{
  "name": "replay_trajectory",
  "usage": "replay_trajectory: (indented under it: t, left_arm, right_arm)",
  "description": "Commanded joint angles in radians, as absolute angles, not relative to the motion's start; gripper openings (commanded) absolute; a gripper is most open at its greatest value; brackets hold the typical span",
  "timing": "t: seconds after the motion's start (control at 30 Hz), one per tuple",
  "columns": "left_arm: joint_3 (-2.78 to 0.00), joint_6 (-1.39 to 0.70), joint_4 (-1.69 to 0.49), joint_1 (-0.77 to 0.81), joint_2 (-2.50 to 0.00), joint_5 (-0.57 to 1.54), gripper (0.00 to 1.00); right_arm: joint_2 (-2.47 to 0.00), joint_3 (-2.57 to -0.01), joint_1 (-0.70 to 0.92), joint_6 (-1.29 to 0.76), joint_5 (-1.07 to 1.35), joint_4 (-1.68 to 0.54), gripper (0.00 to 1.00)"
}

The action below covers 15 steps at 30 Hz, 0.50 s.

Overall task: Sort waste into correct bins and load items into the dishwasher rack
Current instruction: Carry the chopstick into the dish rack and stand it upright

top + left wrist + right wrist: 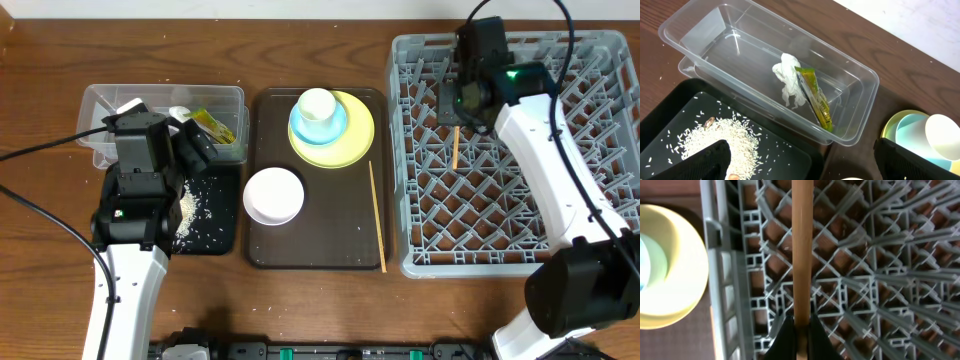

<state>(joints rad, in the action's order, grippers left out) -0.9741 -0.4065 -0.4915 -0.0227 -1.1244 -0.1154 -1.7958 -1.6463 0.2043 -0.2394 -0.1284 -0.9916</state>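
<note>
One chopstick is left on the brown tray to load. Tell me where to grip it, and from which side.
Take the chopstick mid-length, straight down from above, closing across its thin shaft. It lies flat near the right rim of the brown tray. The yellow plate crowds its far end, so the middle likely gives most room.

Count: 2 sticks total, one chopstick over the rack, other chopstick left of rack. 1 each: rack, tub, black tray, brown tray, bowl, cup, blue dish, yellow plate, tissue, wrapper. Loose rice: too many grains to count.
</note>
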Motion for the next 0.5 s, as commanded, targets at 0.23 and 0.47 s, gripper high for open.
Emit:
replay_trajectory:
  t: [0.23,0.47]
  left_arm:
    - [-0.987,-0.393,-0.493,-0.026,-1.124,-0.125,0.94]
    - [-0.987,-0.393,-0.493,-0.026,-1.124,-0.125,0.94]
  right_arm:
    - [-1.886,-1.622,0.197,-0.175,-0.123,-0.953,0.01]
    - [-1.929,-1.622,0.198,-0.175,-0.061,-0.944,0.01]
